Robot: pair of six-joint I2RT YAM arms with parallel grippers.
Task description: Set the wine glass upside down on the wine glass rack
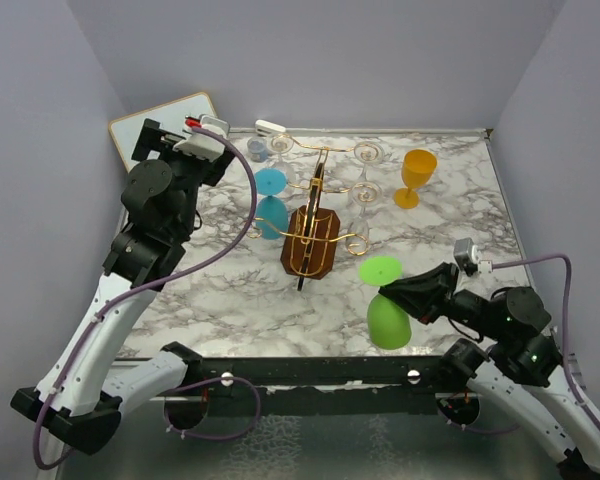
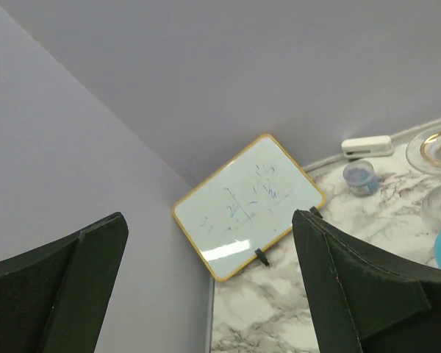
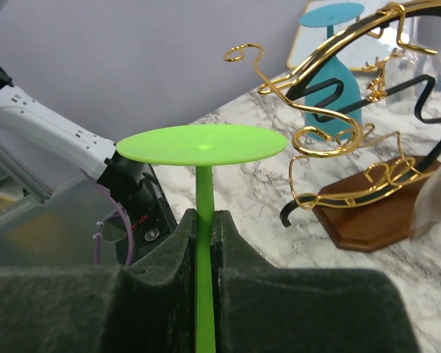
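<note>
My right gripper (image 1: 402, 295) is shut on the stem of a green wine glass (image 1: 386, 318), held upside down with its round foot on top, at the near right of the table. In the right wrist view the pads (image 3: 184, 235) pinch the green stem (image 3: 203, 193) just below the foot. The gold wire rack (image 1: 322, 195) on its brown wooden base (image 1: 310, 250) stands mid-table, up and left of the glass; it also shows in the right wrist view (image 3: 331, 140). My left gripper (image 1: 155, 140) is open and empty at the far left (image 2: 206, 294).
A blue glass (image 1: 270, 200) sits upside down at the rack's left side. Clear glasses (image 1: 368, 153) are at the rack's back and right. An orange glass (image 1: 417, 175) stands upright at back right. A whiteboard (image 2: 246, 202), white stapler (image 2: 366, 146) and small jar (image 2: 360, 176) are in the back left corner.
</note>
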